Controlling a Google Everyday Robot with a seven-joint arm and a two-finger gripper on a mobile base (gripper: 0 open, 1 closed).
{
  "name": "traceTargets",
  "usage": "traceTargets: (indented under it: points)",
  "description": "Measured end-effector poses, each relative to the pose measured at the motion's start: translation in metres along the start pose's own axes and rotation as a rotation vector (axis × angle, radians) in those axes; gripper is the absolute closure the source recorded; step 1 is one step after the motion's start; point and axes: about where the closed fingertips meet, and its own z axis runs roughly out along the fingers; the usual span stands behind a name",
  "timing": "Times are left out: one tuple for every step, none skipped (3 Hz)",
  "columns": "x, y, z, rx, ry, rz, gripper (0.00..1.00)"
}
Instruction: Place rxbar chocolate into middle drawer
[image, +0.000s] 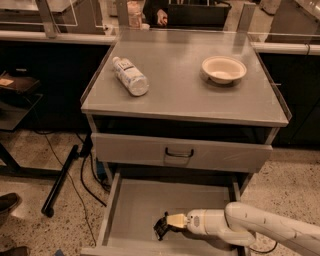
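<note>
**A:** Where is the pale two-finger gripper (169, 223) sitting?

**B:** It is hanging low inside the wide, shallow grey metal middle drawer (132, 210). It is towards the drawer's front, at about 6 o'clock in the view, and its tips are pointing to 9 o'clock.

**A:** And what is it doing?

**B:** It is releasing the small, flat, dark-wrapped rxbar chocolate (161, 228). The bar is sticking out at the 9 o'clock side of the tips, just over the drawer floor. I cannot tell whether it is touching the floor.

**A:** What is lying around it?

**B:** The white robot arm (260, 230) is reaching in from 4 o'clock, over the drawer's right front corner. At 12 o'clock from the gripper, a closed grey drawer front (135, 150) with a dark loop handle (179, 152) is sitting above the open drawer. Higher still is the grey metal cabinet top (185, 95). A clear plastic water bottle (130, 76) is lying on its side there at 11 o'clock. A shallow cream bowl (223, 68) is standing upright at 1 o'clock, well apart from the bottle.
</note>
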Motion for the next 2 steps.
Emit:
traceTargets:
  points:
    - [0.0000,0.0000,0.0000,0.000,0.000,0.000,0.27]
    - [0.0000,0.0000,0.0000,0.000,0.000,0.000,0.04]
